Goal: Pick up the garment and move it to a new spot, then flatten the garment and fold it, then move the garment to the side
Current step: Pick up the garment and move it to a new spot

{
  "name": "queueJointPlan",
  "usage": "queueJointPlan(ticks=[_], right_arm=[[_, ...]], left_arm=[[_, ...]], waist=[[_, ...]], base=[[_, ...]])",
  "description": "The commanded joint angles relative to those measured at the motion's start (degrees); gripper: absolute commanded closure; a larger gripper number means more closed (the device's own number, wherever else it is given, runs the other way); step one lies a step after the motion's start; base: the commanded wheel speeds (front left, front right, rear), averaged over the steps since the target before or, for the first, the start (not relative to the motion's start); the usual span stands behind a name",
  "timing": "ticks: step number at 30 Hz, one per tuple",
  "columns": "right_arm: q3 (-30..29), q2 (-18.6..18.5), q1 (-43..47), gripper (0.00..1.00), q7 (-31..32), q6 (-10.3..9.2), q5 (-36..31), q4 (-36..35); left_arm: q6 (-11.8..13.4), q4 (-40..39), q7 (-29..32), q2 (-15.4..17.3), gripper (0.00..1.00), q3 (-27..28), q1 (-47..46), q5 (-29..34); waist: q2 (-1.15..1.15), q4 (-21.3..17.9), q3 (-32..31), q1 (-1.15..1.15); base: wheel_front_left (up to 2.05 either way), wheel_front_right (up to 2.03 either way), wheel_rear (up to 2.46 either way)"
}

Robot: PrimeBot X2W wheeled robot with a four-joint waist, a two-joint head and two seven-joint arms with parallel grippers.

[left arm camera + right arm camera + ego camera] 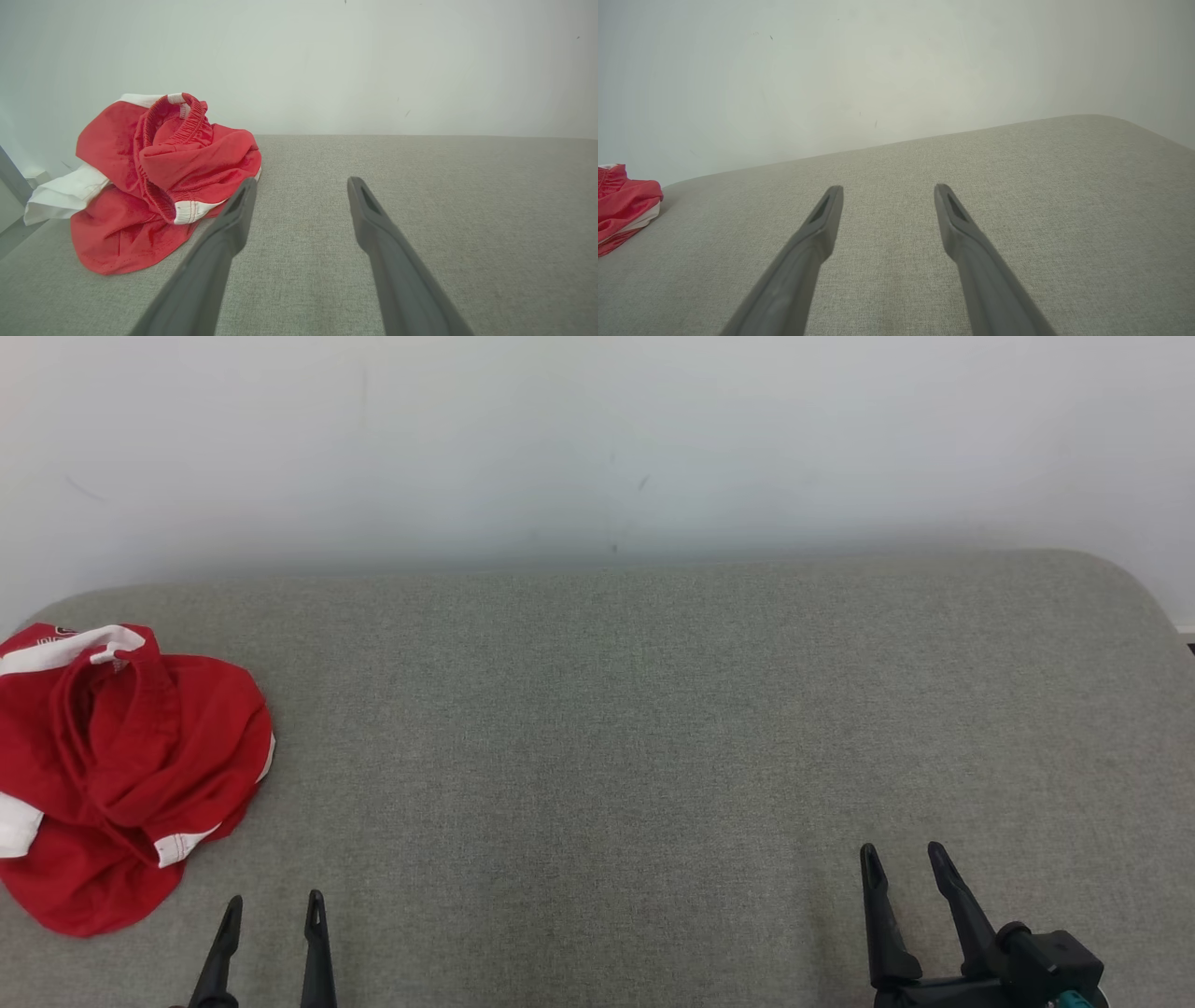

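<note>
Left gripper (pixel 274 898): two dark fingers spread wide. In the left wrist view the gap between them shows plain grey weave. It grips nothing. We see it close to the garment (pixel 131 756), at the garment's near-right side. In the head view the fingertips stand apart from the red cloth. In the wrist view the left finger's tip overlaps the garment's hem, so we cannot tell from there whether it touches.

Right gripper (pixel 902 847): the fingers are parted about as wide, with grey weave between them. It also grips nothing. It sits well apart from the garment, far off to the garment's right.

The garment is red shorts with white trim and a gathered elastic waistband, crumpled in a loose heap. It lies on the grey padded surface (pixel 597 728). The head view's left edge cuts off part of it.

Edges: behind the garment the surface's far edge meets a pale wall (pixel 597 439). Just left of the garment, in the left wrist view, the surface drops away. Far to the garment's right the surface ends in a rounded corner.

Open room: from the garment's right side the grey weave runs on unbroken to that corner, past both grippers.

Count: one garment, two grippers, four fingers.
</note>
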Motion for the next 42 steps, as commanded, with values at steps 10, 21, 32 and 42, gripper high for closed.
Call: queueJointPlan(ticks=[10, 21, 32, 42], right_arm=[[0.3, 0.1, 0.2, 0.00, -0.1, -0.10, 0.3, 0.1], [0.2, 0.1, 0.3, 0.00, -0.1, -0.10, 0.3, 0.2], [0.1, 0.1, 0.8, 0.00, -0.1, -0.10, 1.0, 0.4], [0.5, 0.1, 1.4, 0.00, -0.1, -0.10, 1.5, 0.7]], left_arm=[[0.1, -0.1, -0.4, 0.2, 0.00, 0.2, 0.2, -0.7], [0.2, 0.3, -0.4, 0.2, 0.00, 0.2, -0.1, -0.7], [0.1, 1.1, -0.4, 0.2, 0.00, 1.0, -0.3, -0.1], [-0.4, 1.6, -0.4, 0.2, 0.00, 2.5, -0.1, 0.7]], waist=[[0.00, 0.0, 0.1, 0.00], [0.00, 0.7, -0.1, 0.00], [0.00, 4.5, -0.2, 0.00], [0.00, 10.8, -0.6, 0.00]], base=[[0.00, 0.00, 0.00], [0.00, 0.00, 0.00], [0.00, 0.00, 0.00], [0.00, 0.00, 0.00]])
